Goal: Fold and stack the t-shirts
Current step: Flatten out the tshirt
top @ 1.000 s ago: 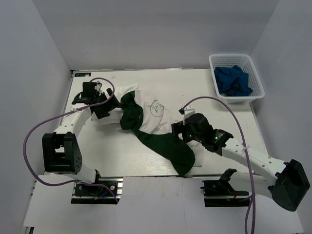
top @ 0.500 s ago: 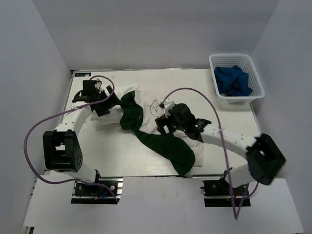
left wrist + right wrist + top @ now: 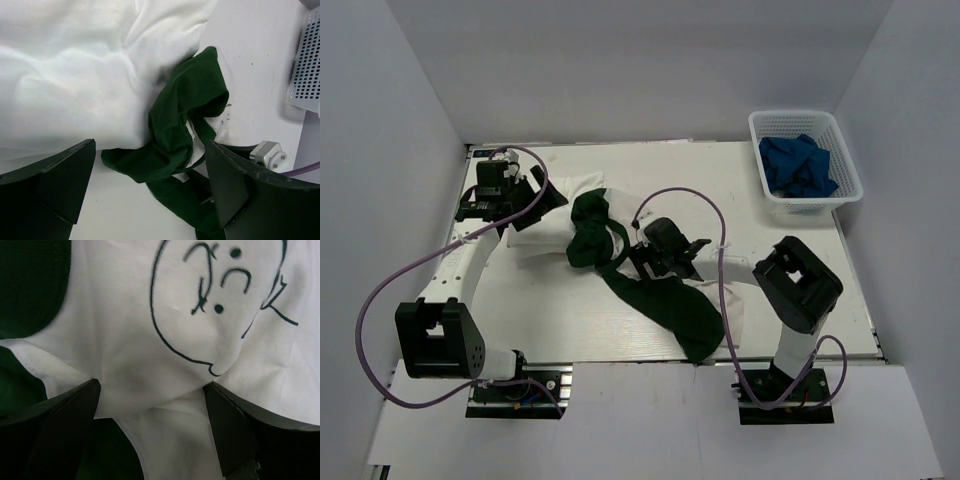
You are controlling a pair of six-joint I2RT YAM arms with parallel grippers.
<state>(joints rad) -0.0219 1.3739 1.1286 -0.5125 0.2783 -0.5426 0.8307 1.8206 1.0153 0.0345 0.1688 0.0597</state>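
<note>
One t-shirt (image 3: 548, 232) lies crumpled mid-table, white with dark green sleeves; a long green part (image 3: 670, 305) trails toward the near edge. My left gripper (image 3: 542, 198) hovers open over a folded white cloth left of the shirt. In the left wrist view its fingers (image 3: 55, 180) frame a bunched green sleeve (image 3: 185, 120) below white cloth (image 3: 75, 80), and the left gripper (image 3: 150, 190) holds nothing. My right gripper (image 3: 638, 255) sits low over the shirt's middle. In the right wrist view the right gripper (image 3: 150, 425) stands open astride a white fold, just below the cartoon face print (image 3: 210, 300).
A white mesh basket (image 3: 840, 135) with crumpled blue cloth (image 3: 798, 165) stands at the back right corner; its edge shows in the left wrist view (image 3: 306, 65). Purple cables loop over both arms. White walls enclose the table on three sides.
The right arm has swung left across the shirt and now sits over the printed part. The left gripper has risen slightly. Both stay open.
</note>
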